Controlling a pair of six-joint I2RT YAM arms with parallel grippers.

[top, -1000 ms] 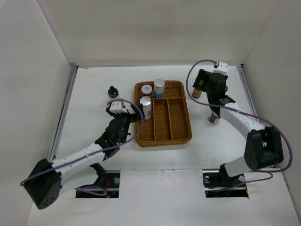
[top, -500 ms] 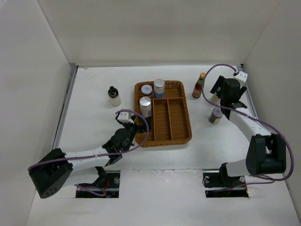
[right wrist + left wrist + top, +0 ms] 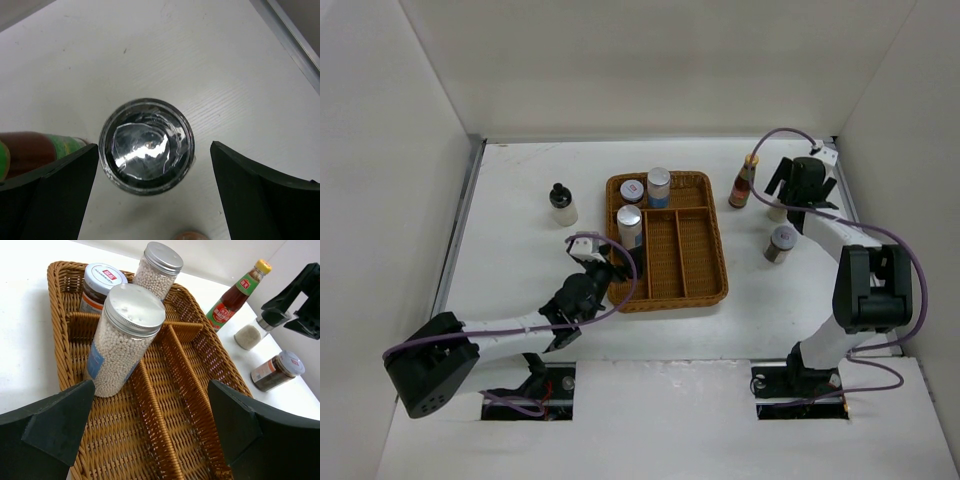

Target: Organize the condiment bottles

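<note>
In the top view, three condiment bottles stand in the back left of the wicker tray [image 3: 705,250]: a pale-filled jar [image 3: 125,337] in front, a red-labelled jar [image 3: 101,284] and a silver-lidded jar [image 3: 156,269] behind. A black-capped bottle [image 3: 561,204] stands on the table left of the tray. To its right are the red sauce bottle [image 3: 744,182] and a dark jar [image 3: 780,243]. My left gripper [image 3: 152,410] is open and empty at the tray's near left edge [image 3: 598,258]. My right gripper [image 3: 154,149] is open, straddling a black-rimmed shaker [image 3: 146,145] from above without touching it.
White walls close in the table on three sides, and a metal rail [image 3: 292,42] runs along the right edge near my right gripper [image 3: 800,182]. The tray's middle and right long front compartments [image 3: 180,405] hold nothing. The sauce bottle [image 3: 35,152] stands just left of the shaker.
My left arm pulled back from beside the black-capped bottle to the tray's near left edge. My right gripper moved right from the sauce bottle and now sits over the shaker.
</note>
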